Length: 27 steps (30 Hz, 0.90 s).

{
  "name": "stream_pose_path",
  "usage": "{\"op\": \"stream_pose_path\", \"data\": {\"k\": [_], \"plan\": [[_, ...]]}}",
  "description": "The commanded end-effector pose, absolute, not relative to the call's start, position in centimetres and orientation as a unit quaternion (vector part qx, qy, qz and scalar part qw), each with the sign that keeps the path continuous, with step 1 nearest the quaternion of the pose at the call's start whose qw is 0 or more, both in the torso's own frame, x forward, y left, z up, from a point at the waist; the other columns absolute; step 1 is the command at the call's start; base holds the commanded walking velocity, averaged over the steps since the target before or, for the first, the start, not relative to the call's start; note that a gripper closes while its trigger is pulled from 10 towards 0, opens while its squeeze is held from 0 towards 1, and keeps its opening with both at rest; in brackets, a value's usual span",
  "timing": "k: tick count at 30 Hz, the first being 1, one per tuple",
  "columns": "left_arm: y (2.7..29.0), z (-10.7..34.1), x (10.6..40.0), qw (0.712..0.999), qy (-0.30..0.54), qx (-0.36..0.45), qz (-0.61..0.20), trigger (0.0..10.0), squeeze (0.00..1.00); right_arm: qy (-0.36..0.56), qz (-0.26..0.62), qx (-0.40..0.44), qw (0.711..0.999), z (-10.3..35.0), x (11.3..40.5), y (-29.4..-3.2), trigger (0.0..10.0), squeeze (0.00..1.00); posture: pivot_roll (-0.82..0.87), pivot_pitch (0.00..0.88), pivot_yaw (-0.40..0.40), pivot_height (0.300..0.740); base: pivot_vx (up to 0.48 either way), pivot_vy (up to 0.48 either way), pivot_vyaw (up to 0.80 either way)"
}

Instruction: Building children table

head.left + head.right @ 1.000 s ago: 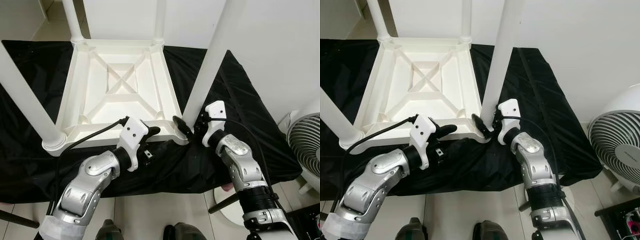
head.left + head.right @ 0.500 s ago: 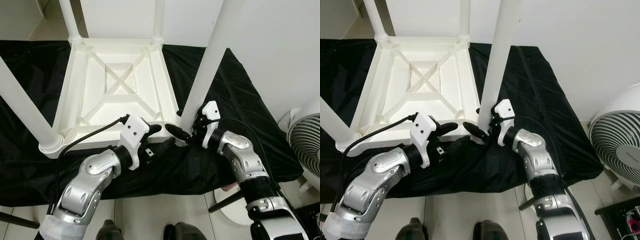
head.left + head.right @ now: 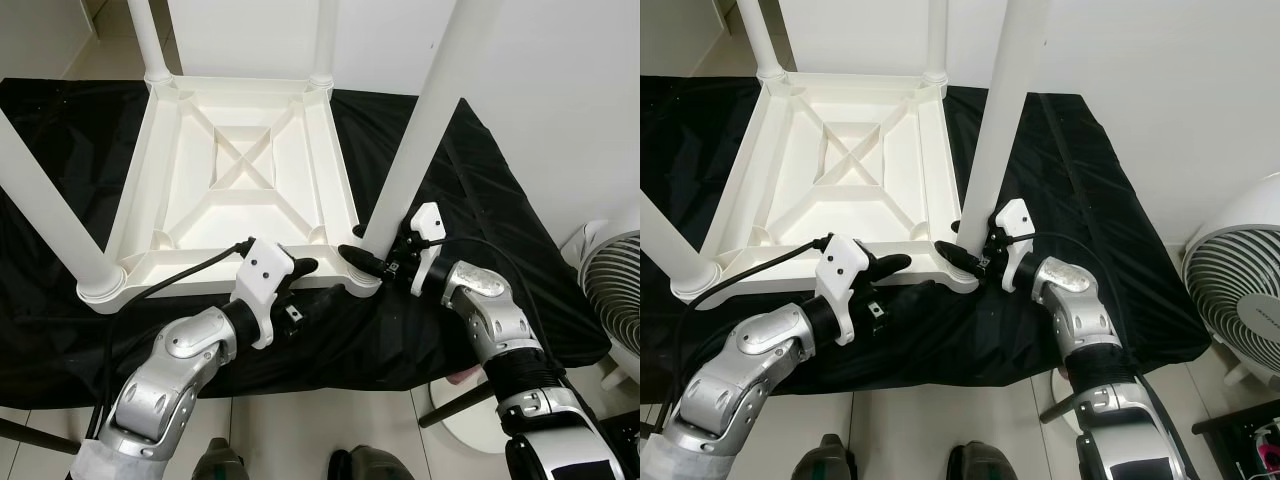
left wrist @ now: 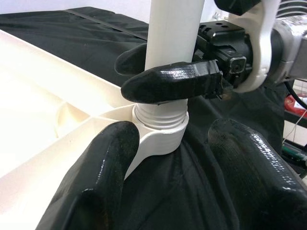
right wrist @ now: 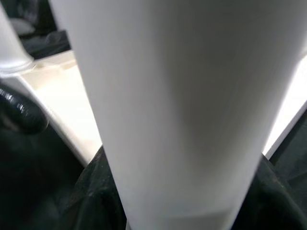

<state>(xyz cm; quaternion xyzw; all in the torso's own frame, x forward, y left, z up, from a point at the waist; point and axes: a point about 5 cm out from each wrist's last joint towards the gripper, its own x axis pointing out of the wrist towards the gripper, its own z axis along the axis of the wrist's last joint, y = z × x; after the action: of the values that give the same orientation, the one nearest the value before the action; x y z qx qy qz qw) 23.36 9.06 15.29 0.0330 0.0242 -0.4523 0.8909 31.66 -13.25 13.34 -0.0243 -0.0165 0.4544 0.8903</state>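
the white table top (image 3: pixel 240 190) lies upside down on a black cloth (image 3: pixel 470 190), ribbed underside facing up, with a white leg at each corner. the near right leg (image 3: pixel 420 120) stands upright in its corner socket (image 4: pixel 160 136); the threaded end of the leg is visible just above the socket collar in the left wrist view.

the right gripper (image 3: pixel 375 262) is at the base of this leg, its two black fingers (image 4: pixel 172 81) closed around the tube from both sides, just above the threads. the right wrist view looks straight at the leg (image 5: pixel 168 110).

the left gripper (image 3: pixel 300 278) is at the near edge of the table top, just beside the same corner. its fingers (image 4: pixel 103 172) are spread apart, one resting on the white rim and the other over the black cloth, gripping nothing.

a white fan (image 3: pixel 610 290) stands on the floor to the right.
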Motion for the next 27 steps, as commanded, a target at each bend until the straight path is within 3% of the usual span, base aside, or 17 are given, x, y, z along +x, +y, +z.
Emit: {"op": "stream_pose_path", "data": {"k": [1, 6, 8, 12, 16, 23, 27], "plan": [[9.2, 15.4, 23.3, 0.894, 0.023, 0.040, -0.446, 10.0, 0.00, -0.042, 0.414, 0.011, 0.909, 13.6, 31.4, -13.3, 0.0, 0.00, 0.03, 0.037, -0.042, 0.740, 0.000, 0.000, 0.00], [9.0, 15.5, 23.2, 0.893, 0.022, 0.038, -0.448, 10.0, 0.00, -0.050, 0.372, 0.022, 0.927, 13.6, 31.3, -13.1, 0.0, 0.00, 0.03, 0.035, -0.045, 0.740, 0.000, 0.000, 0.00], [9.0, 15.3, 23.1, 0.891, 0.025, 0.042, -0.451, 10.0, 0.00, -0.058, 0.313, 0.032, 0.947, 13.4, 31.2, -12.9, 0.0, 0.00, 0.03, 0.034, -0.046, 0.740, 0.000, 0.000, 0.00], [9.0, 15.2, 23.1, 0.891, 0.026, 0.043, -0.451, 10.0, 0.00, -0.063, 0.300, 0.042, 0.951, 13.5, 31.1, -12.7, 0.0, 0.00, 0.04, 0.032, -0.047, 0.740, 0.000, 0.000, 0.00], [9.2, 15.3, 23.3, 0.892, 0.024, 0.046, -0.448, 10.0, 0.00, -0.076, 0.166, 0.042, 0.982, 13.9, 30.6, -12.0, 0.0, 0.00, 0.03, 0.021, -0.049, 0.740, 0.000, 0.000, 0.00], [8.8, 15.4, 23.7, 0.893, 0.017, 0.042, -0.448, 10.0, 0.00, -0.043, 0.081, 0.046, 0.995, 13.3, 30.4, -11.2, 0.0, 0.00, 0.02, 0.000, -0.052, 0.740, 0.000, 0.000, 0.00], [8.6, 15.4, 23.9, 0.893, 0.013, 0.039, -0.449, 10.0, 0.00, -0.043, 0.089, 0.049, 0.994, 13.3, 30.2, -10.4, 0.0, 0.00, 0.02, 0.000, -0.052, 0.740, 0.000, 0.000, 0.00]]}}
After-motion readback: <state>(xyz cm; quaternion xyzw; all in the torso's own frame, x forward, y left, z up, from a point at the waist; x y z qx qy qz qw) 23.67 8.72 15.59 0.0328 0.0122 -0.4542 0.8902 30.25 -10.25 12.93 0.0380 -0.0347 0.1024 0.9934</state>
